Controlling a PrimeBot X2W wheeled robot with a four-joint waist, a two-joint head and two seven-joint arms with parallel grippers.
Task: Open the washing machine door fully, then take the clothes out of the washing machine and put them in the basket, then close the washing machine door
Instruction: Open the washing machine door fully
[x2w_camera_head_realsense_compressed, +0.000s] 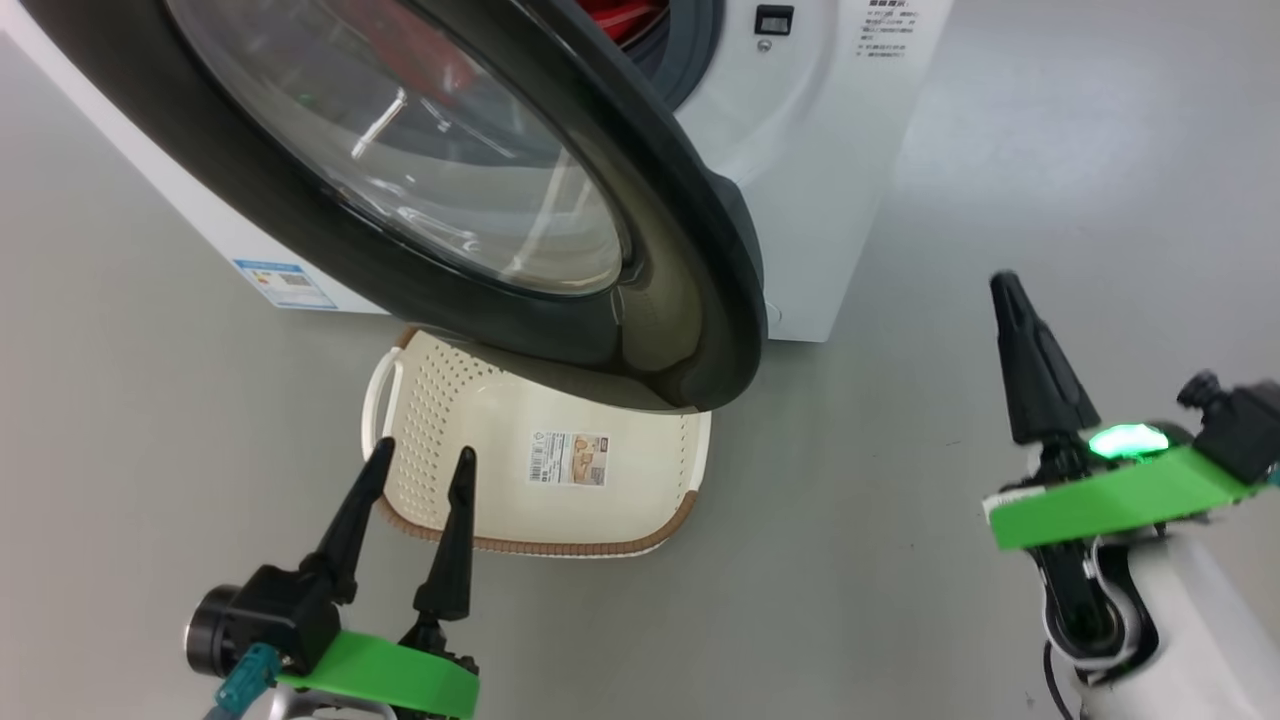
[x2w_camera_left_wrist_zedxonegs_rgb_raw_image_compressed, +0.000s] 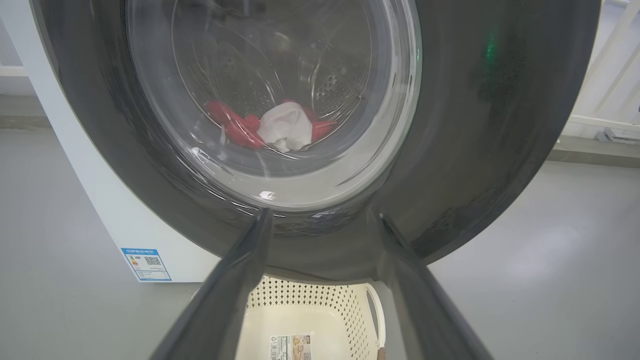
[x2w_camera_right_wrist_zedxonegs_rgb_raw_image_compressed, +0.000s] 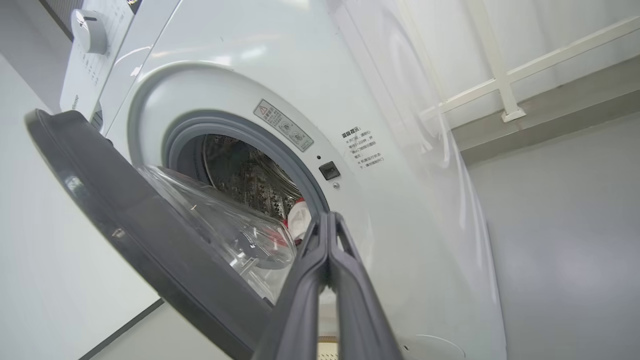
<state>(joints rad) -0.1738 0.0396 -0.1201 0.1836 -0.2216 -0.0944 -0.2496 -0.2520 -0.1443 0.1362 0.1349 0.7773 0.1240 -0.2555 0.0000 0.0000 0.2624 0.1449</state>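
Two claws hover empty before the washer (x2w_camera_head_realsense_compressed: 850, 150): the left claw (x2w_camera_head_realsense_compressed: 425, 452) spread wide near the basket (x2w_camera_head_realsense_compressed: 640, 500), the right claw (x2w_camera_head_realsense_compressed: 1003, 285) pinched shut on nothing. The door (x2w_camera_head_realsense_compressed: 690, 300) stands partly open over the basket on the floor (x2w_camera_head_realsense_compressed: 900, 500); red and white clothes (x2w_camera_left_wrist_zedxonegs_rgb_raw_image_compressed: 280, 125) lie in the drum (x2w_camera_right_wrist_zedxonegs_rgb_raw_image_compressed: 240, 170).

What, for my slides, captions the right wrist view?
Shut right gripper before the part-open washing machine door, clothes inside.
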